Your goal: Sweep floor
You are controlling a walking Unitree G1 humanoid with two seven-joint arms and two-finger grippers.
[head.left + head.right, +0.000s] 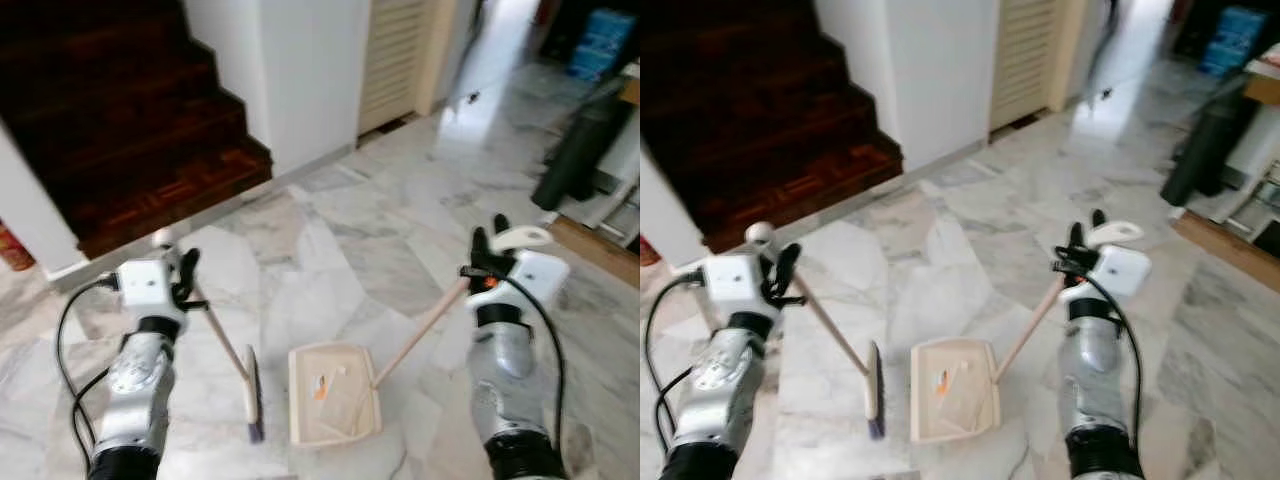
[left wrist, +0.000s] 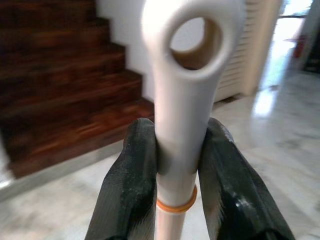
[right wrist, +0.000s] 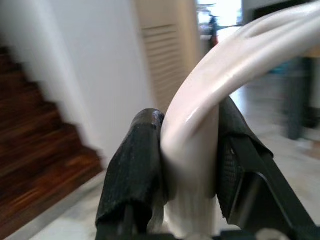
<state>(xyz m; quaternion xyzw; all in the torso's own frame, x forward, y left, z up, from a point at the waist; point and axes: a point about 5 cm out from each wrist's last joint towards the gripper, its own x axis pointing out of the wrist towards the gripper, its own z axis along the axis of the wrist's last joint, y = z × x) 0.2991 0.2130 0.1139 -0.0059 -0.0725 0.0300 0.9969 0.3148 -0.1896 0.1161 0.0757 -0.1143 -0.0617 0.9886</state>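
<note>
The left gripper (image 2: 181, 165) is pinching the cream broom's handle (image 1: 222, 338); the right gripper (image 3: 190, 160) is pinching the beige dustpan's handle (image 1: 420, 332) on the marble floor (image 1: 330, 260).

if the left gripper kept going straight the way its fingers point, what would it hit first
Probably the dark wooden stairs. The left gripper, shut on the broom handle, aims across open marble floor toward them, near the white wall; depth is unclear.

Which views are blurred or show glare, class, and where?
Left eye view: glare on the floor toward the hallway, slight softness overall. Left wrist view: broom handle sharp, stairs soft behind. Right wrist view: dustpan handle and background smeared.
</note>
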